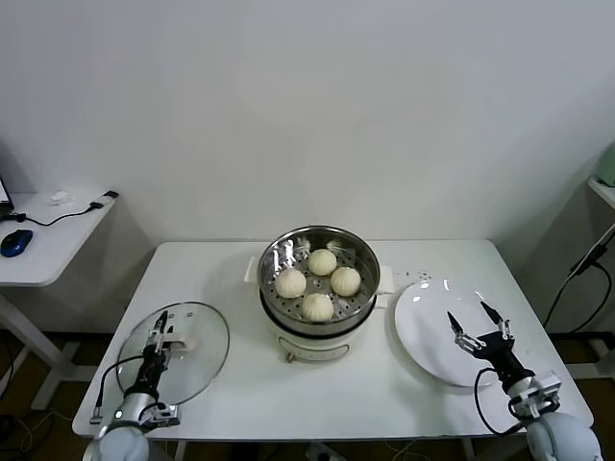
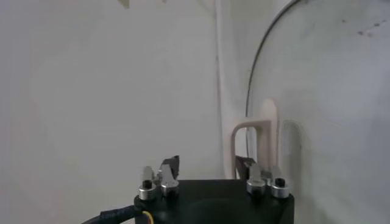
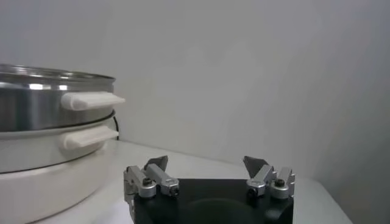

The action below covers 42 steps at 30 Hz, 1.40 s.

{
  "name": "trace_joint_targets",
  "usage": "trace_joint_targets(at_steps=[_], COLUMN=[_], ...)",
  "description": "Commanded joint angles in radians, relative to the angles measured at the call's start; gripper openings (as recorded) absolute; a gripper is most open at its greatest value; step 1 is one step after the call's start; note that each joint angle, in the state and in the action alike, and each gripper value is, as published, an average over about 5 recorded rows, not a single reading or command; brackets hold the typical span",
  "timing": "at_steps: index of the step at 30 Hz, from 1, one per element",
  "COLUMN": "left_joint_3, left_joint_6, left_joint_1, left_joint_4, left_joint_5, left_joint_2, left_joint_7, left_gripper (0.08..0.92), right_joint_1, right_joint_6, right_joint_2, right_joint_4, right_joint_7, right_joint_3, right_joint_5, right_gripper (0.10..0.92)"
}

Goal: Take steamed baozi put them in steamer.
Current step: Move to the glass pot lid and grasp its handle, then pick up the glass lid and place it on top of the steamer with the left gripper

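The steamer [image 1: 279,257] is a shiny steel pot on a white cooker base [image 1: 312,346] at the table's middle. Several cream-white baozi [image 1: 318,306] lie on its perforated floor. My right gripper [image 1: 469,315] is open and empty, low over a bare white plate [image 1: 428,317] to the right of the steamer. In the right wrist view, the gripper [image 3: 206,164] points past the steamer's side [image 3: 36,106]. My left gripper [image 1: 159,331] is open over the glass lid [image 1: 197,360] at the front left. In the left wrist view, the gripper [image 2: 207,165] has the lid's white handle [image 2: 251,137] just ahead of one finger.
The white table [image 1: 221,279] has its front edge close to both grippers. A side desk [image 1: 48,254] with a blue mouse [image 1: 14,242] and cables stands to the left. A white wall is behind.
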<state>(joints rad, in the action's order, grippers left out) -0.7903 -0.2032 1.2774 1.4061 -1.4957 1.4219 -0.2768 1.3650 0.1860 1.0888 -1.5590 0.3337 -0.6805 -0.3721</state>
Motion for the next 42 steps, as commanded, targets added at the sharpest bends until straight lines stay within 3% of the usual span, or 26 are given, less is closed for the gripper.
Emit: trace_joint_targets(at_steps=[1, 9, 16, 26, 31, 36, 42], left_joint_3=[0.001, 0.002, 0.002, 0.028, 0.112, 0.278, 0.508], left_joint_6=[-0.006, -0.011, 0.009, 0.187, 0.403, 0.664, 0.861], left_joint_1=[-0.019, 0.005, 0.094, 0.238, 0.250, 0.169, -0.057], left_joint_4=[-0.024, 0.022, 0.210, 0.578, 0.733, 0.818, 0.817], left_joint_5=[0.038, 0.076, 0.154, 0.244, 0.297, 0.333, 0.287], left_joint_2=[-0.005, -0.014, -0.040, -0.154, -0.260, -0.391, -0.487], left_joint_7=[0.004, 0.008, 0.055, 0.142, 0.182, 0.274, 0.441], left_gripper=[0.550, 0.317, 0.155, 0.151, 0.151, 0.151, 0.151], right_joint_1=[0.000, -0.004, -0.013, -0.047, -0.075, -0.107, -0.147], right_joint_6=[0.008, 0.020, 0.026, 0.038, 0.041, 0.041, 0.040], right_joint_2=[0.010, 0.017, 0.016, 0.012, 0.009, 0.007, 0.015], right_joint_4=[0.014, 0.032, 0.050, 0.089, 0.107, 0.125, 0.151], right_joint_7=[0.004, 0.009, 0.009, -0.006, -0.018, -0.031, -0.043], right_joint_3=[-0.006, -0.014, -0.023, -0.021, -0.006, 0.017, 0.042], right_joint_5=[0.019, 0.028, 0.030, 0.040, 0.051, 0.065, 0.080], right_gripper=[0.823, 0.823, 0.823, 0.823, 0.823, 0.823, 0.823])
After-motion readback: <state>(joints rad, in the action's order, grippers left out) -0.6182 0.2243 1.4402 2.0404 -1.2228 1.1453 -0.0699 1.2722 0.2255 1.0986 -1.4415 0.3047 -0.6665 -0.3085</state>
